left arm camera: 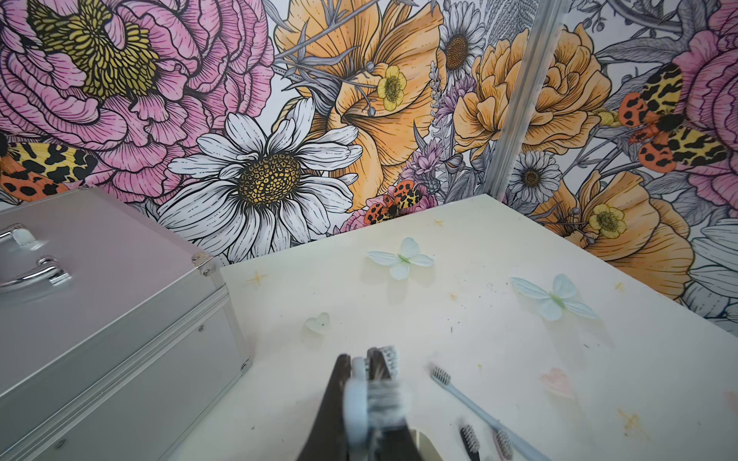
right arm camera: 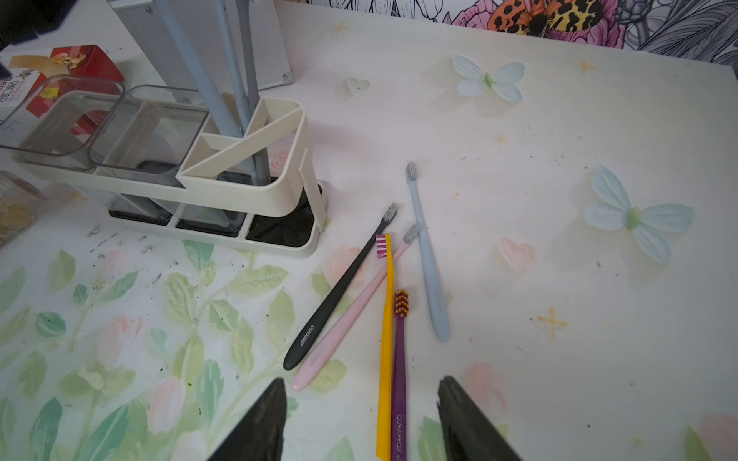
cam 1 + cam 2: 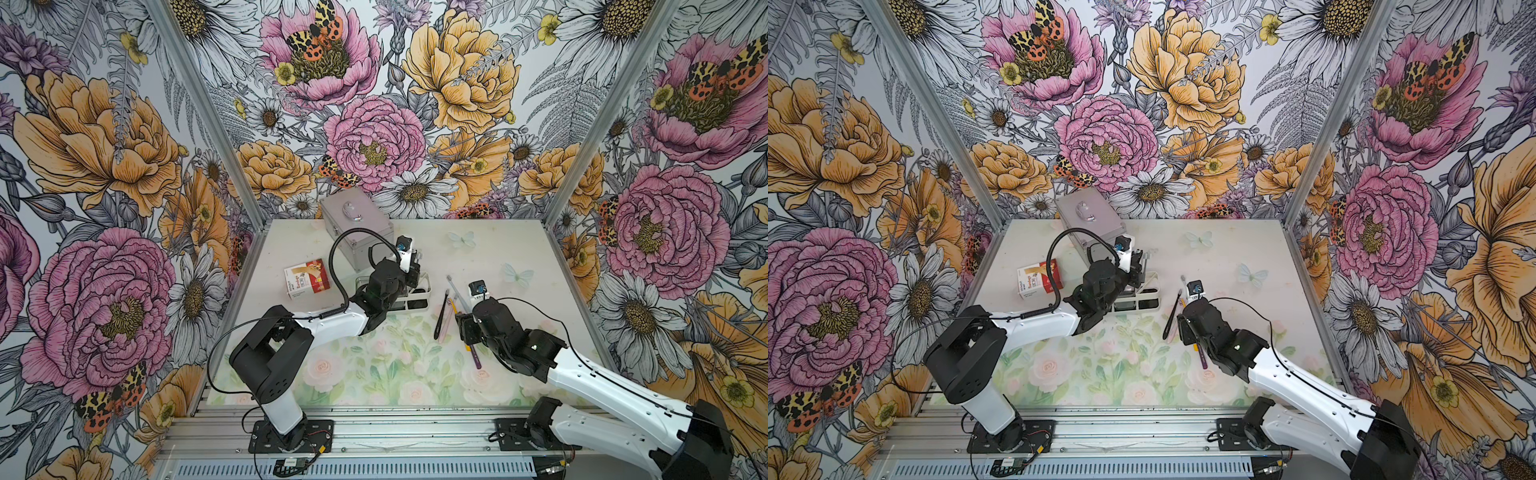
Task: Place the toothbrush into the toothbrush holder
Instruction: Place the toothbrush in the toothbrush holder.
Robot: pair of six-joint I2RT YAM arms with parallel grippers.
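Note:
The white toothbrush holder stands mid-table, seen in both top views. It has two clear cups and a slotted end compartment. My left gripper is above that compartment, shut on the head end of a pale blue toothbrush. Its handle reaches down into the slots beside other grey-blue handles. My right gripper is open and empty, well above a yellow toothbrush and a purple toothbrush lying side by side.
A black toothbrush, a pink one and a pale blue one lie right of the holder. A silver metal case stands behind it and a red and white box to its left. Flowered walls close three sides.

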